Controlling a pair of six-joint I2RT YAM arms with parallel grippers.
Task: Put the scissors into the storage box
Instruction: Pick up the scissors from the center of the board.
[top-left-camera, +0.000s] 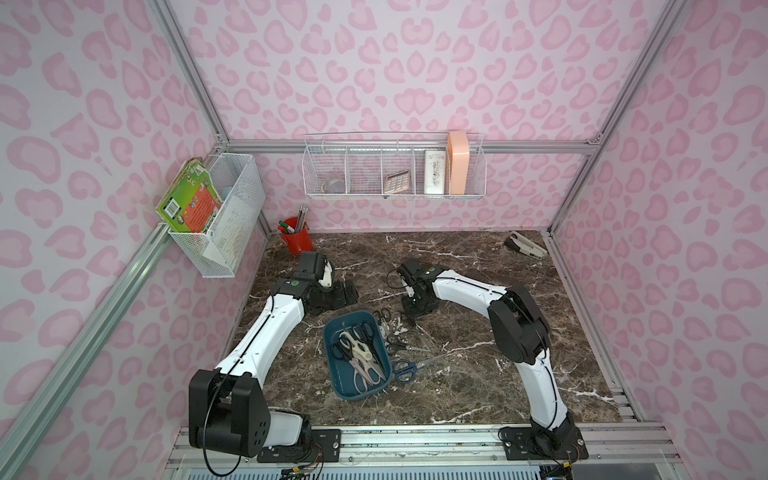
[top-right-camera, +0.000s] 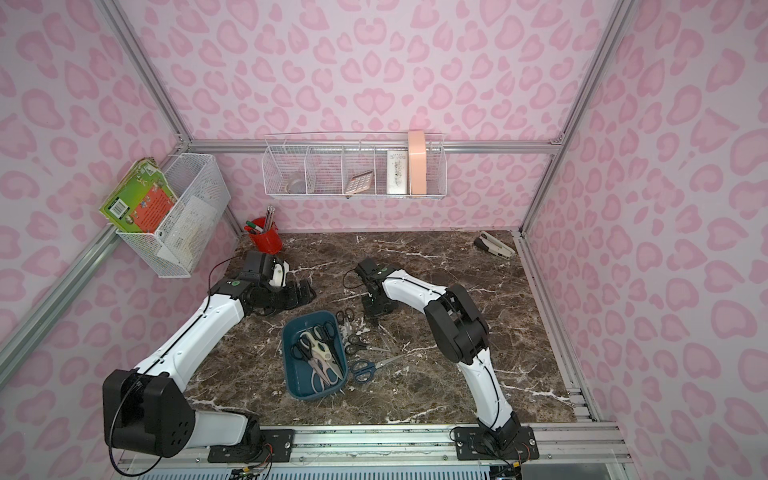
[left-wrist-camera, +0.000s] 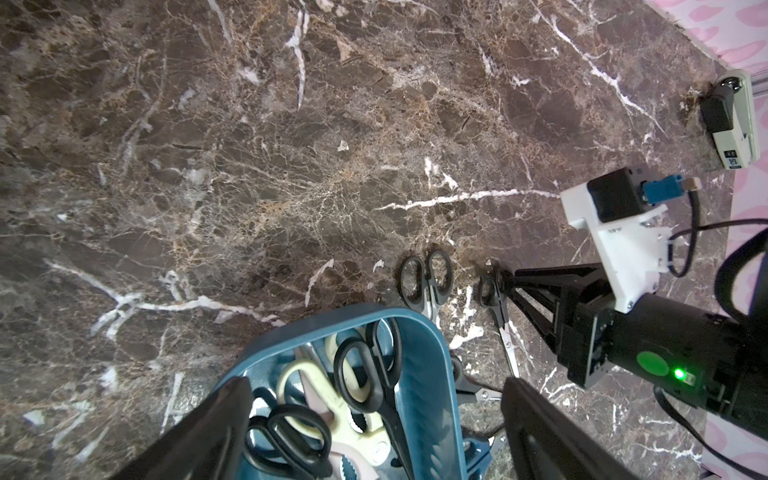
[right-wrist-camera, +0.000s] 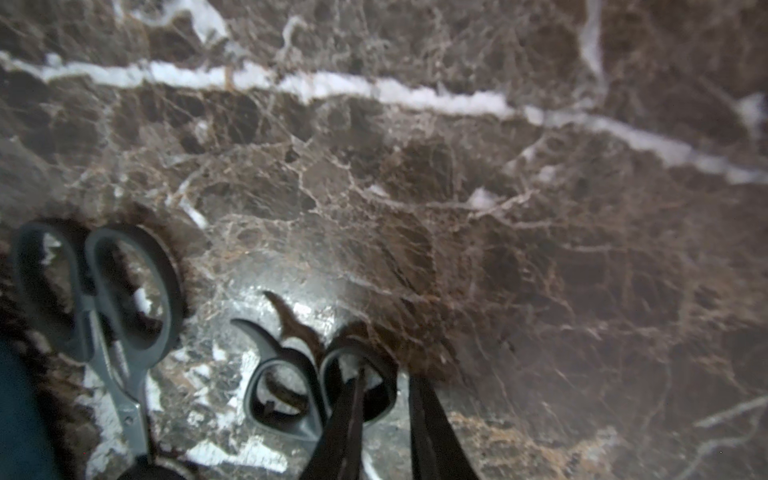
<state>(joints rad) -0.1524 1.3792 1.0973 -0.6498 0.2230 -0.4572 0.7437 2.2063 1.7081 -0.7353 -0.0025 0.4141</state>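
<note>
Marble surface (top-left-camera: 478, 374): nearest, the storage box (top-left-camera: 337, 370) holds several scissors (top-left-camera: 359, 353), with blue-handled scissors (top-left-camera: 405, 370) just beside it. Beyond, the right end effector (right-wrist-camera: 386, 382), nearly closed, is about to pinch one handle loop of a small black pair (right-wrist-camera: 299, 428). The left end effector (left-wrist-camera: 376, 382) hangs wide open, holding nothing.

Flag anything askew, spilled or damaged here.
A green book pokes tilted out of the side-wall basket. Several scissors lie scattered beside the box, not yet stowed. Nothing looks spilled or broken.
</note>
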